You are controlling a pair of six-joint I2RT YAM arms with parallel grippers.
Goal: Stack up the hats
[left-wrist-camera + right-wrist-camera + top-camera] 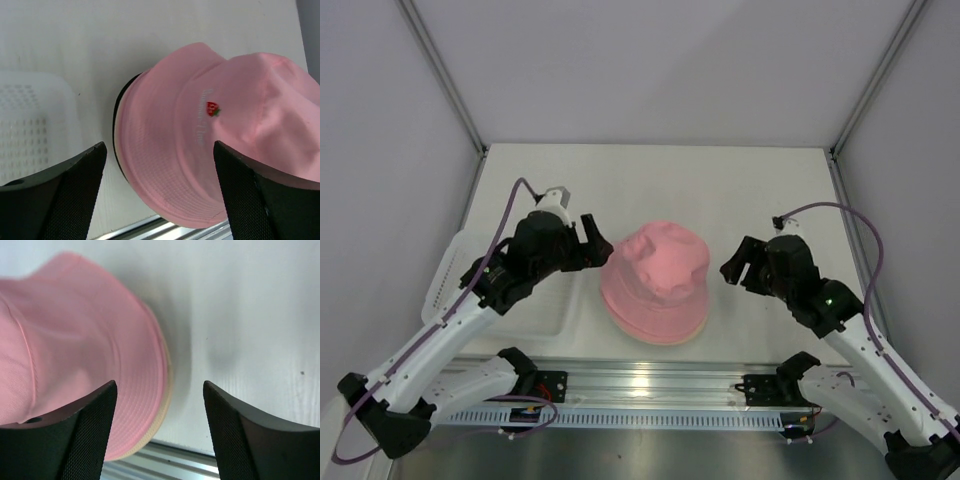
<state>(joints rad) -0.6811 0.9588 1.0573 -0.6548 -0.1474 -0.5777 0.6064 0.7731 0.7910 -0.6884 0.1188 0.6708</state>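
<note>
A pink bucket hat (pixel 656 280) sits on top of a stack in the middle of the table. In the left wrist view the pink hat (pixel 200 130) has a small red strawberry mark, and a black brim edge (pixel 116 125) shows under it. In the right wrist view a beige brim edge (pixel 166 390) shows under the pink hat (pixel 75 355). My left gripper (pixel 597 243) is open and empty just left of the stack. My right gripper (pixel 735 266) is open and empty just right of it. A second pink hat cannot be told apart.
A white plastic basket (pixel 455 275) lies at the left under my left arm, and it also shows in the left wrist view (pixel 30 125). A metal rail (pixel 640 385) runs along the near table edge. White walls enclose the table.
</note>
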